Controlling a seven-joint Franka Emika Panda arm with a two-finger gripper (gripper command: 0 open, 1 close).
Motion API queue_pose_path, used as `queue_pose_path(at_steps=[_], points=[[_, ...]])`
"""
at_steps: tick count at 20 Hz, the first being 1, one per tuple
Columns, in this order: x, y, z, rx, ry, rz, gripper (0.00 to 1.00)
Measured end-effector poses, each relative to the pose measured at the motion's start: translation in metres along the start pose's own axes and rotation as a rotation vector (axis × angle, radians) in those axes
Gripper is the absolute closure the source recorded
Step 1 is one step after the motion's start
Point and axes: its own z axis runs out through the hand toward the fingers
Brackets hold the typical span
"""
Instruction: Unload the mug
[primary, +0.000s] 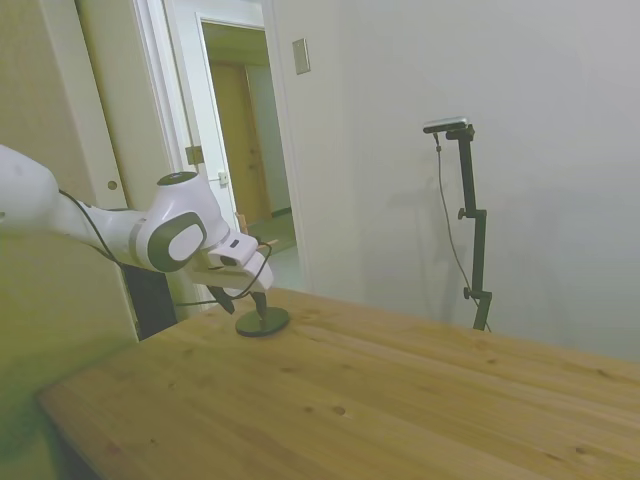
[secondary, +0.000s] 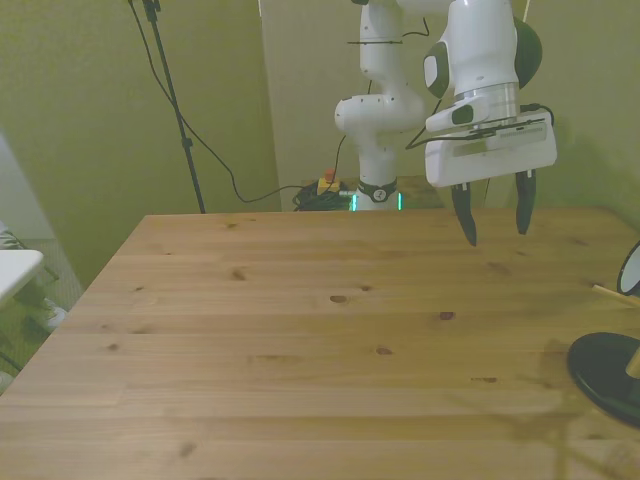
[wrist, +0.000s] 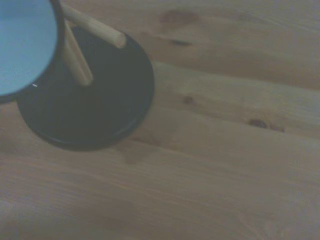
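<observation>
The mug (wrist: 22, 45) shows its white inside and dark rim in the wrist view, hanging on a wooden peg stand (wrist: 95, 31) with a dark round base (wrist: 95, 112). Only a sliver of the mug's rim (secondary: 633, 268) appears at the front view's right edge, above the peg (secondary: 610, 293) and the base (secondary: 605, 368). My gripper (secondary: 494, 225) hangs open above the table, toward the front view's left of the stand and farther back, with nothing between its fingers. From the side, the gripper (primary: 247, 308) stands just above the base (primary: 263, 321) and hides the mug.
The wooden table (secondary: 300, 340) spreads wide toward the front view's left. A white object (secondary: 15, 270) juts in beyond the table's edge there. In the side view, a wall and an open doorway (primary: 245, 150) lie behind the arm.
</observation>
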Motion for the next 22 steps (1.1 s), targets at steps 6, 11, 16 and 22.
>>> queue_pose_path(at_steps=[6, 11, 16, 22], points=[[0.000, -0.015, 0.006, 0.070, 0.000, -0.055, 0.00], [-0.008, -0.033, 0.015, 0.128, -0.017, -0.102, 0.00], [-0.009, -0.056, 0.022, 0.177, -0.013, -0.145, 0.00], [-0.033, -0.099, 0.031, 0.271, 0.017, -0.230, 0.00]])
